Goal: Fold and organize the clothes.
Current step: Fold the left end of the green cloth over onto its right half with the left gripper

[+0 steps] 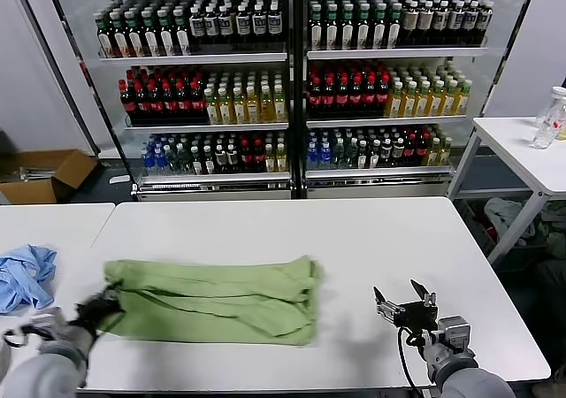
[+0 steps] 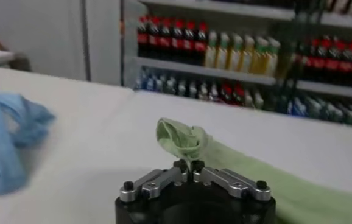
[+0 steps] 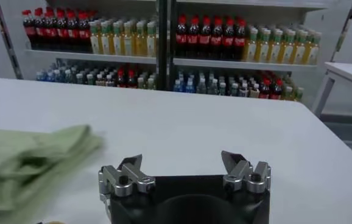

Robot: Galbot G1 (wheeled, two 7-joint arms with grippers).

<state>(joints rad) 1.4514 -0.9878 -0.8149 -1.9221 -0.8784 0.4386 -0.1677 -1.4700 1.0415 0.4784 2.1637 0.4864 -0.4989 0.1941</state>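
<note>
The white table (image 1: 354,239) fills my view, a drinks cooler (image 1: 292,80) standing behind it at twelve o'clock. The green shirt (image 1: 217,299) lies as a folded band across the table's near half, from about nine o'clock toward the centre. A blue garment (image 1: 25,274) is crumpled well off at nine o'clock on the neighbouring table. My left gripper (image 1: 99,309) sits at the band's nine o'clock end, its fingers pressed together on a puckered tuft of the green cloth (image 2: 182,139). My right gripper (image 1: 405,308) rests at four o'clock, fingers spread wide, holding nothing, apart from the shirt. To fold well, I judge I should lift only slightly, carry this end toward three o'clock and lay it square on the far end, keeping the layers from dragging.
</note>
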